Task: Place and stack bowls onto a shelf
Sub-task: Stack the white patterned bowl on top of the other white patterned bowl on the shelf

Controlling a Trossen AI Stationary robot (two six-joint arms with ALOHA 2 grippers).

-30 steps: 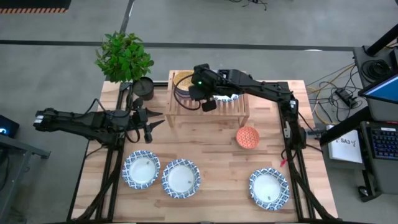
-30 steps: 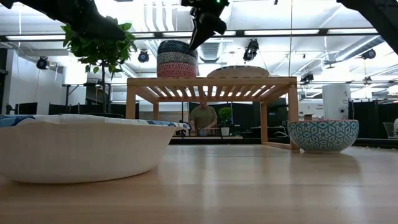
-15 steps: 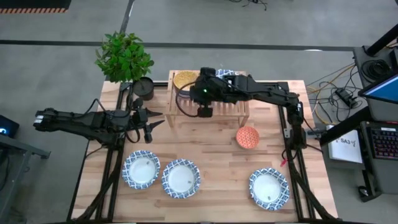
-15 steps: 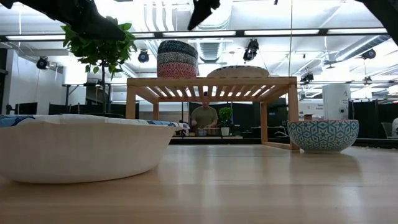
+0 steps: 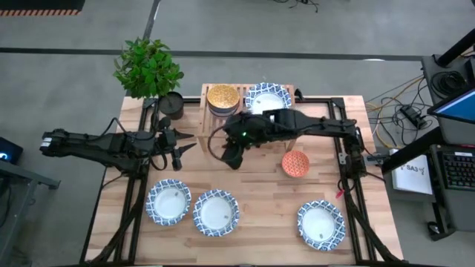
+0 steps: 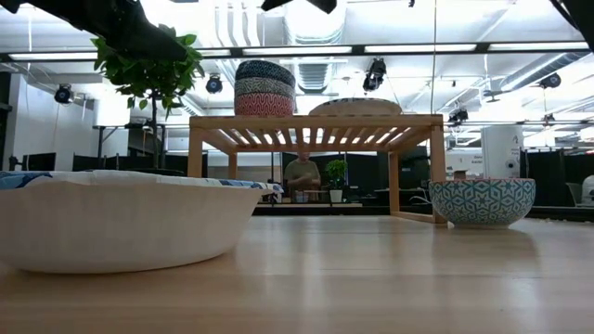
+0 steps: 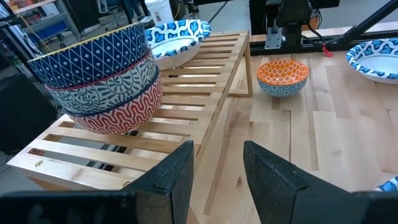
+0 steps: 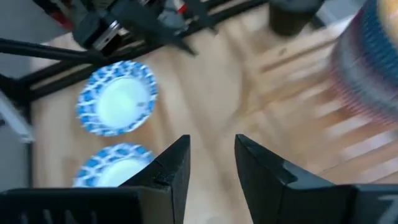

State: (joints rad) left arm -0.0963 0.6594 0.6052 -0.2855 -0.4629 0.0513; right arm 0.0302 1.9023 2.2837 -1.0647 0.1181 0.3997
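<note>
The light-wood shelf (image 5: 249,119) carries a stack of three small bowls (image 5: 223,98), yellow inside on top, and one wide blue-rimmed bowl (image 5: 266,97); both rest by their bases on the slats. The orange small bowl (image 5: 295,163) sits on the table to the right of the shelf. Three wide bowls (image 5: 169,202), (image 5: 216,213), (image 5: 321,225) lie along the near side. My right gripper (image 5: 231,157) hangs open and empty over the table just in front of the shelf. My left gripper (image 5: 182,148) waits open left of the shelf, facing the stack (image 7: 99,78).
A dark plant pot (image 5: 171,104) with a leafy plant (image 5: 148,67) stands at the shelf's far-left corner. Bare wood lies between the shelf and the near row of bowls. In the low view a person (image 6: 303,174) shows beyond the table, under the shelf.
My right gripper has drawn back from above the shelf beside the stack, moving toward the near edge and a little left, and has risen out of the top of the low view. The stack and wide bowl stay put on the shelf.
</note>
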